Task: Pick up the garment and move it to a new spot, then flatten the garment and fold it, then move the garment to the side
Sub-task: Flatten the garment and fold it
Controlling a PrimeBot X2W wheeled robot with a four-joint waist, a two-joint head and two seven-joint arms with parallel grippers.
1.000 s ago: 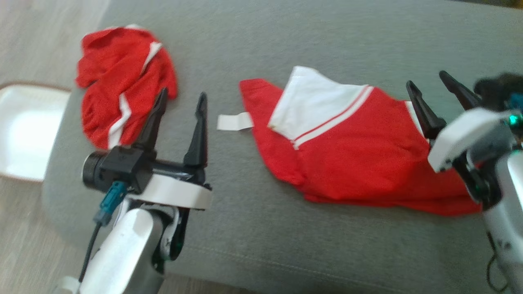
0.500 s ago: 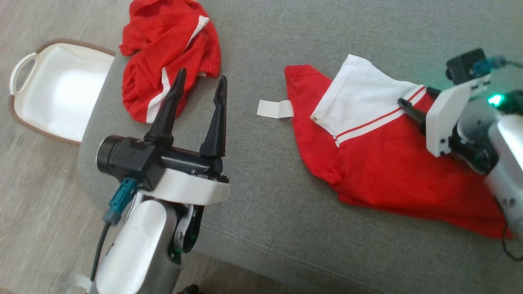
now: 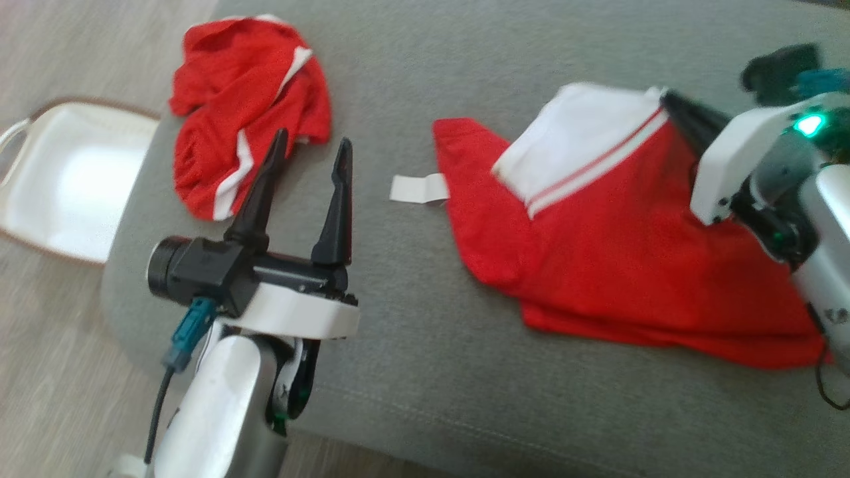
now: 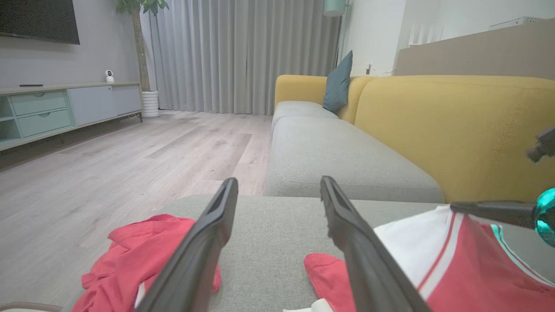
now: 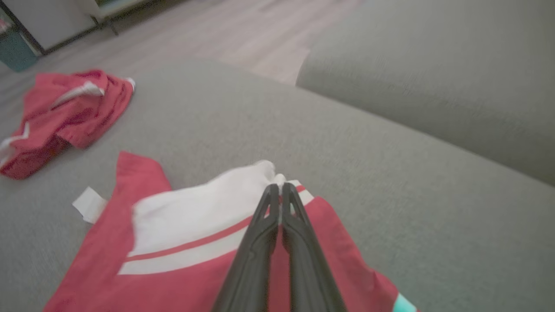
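The garment (image 3: 597, 252), a red shirt with a white, red-striped sleeve, lies spread on the right half of the grey cushion (image 3: 431, 345). My right gripper (image 3: 669, 99) is shut on the far edge of the white sleeve; in the right wrist view its closed tips (image 5: 277, 188) pinch the bunched white cloth of the garment (image 5: 186, 216). The sleeve edge is pulled up a little. My left gripper (image 3: 312, 139) hovers open left of the garment, nothing between its fingers (image 4: 278, 184).
A second crumpled red garment (image 3: 246, 113) lies at the cushion's far left. A white label tag (image 3: 418, 188) sticks out beside the shirt's left corner. A white basket (image 3: 66, 179) stands on the wood floor at left. A yellow sofa (image 4: 455, 121) stands beyond.
My right gripper went from open to shut on the white sleeve edge, which has risen and bunched. The head camera shifted; the left arm holds its pose.
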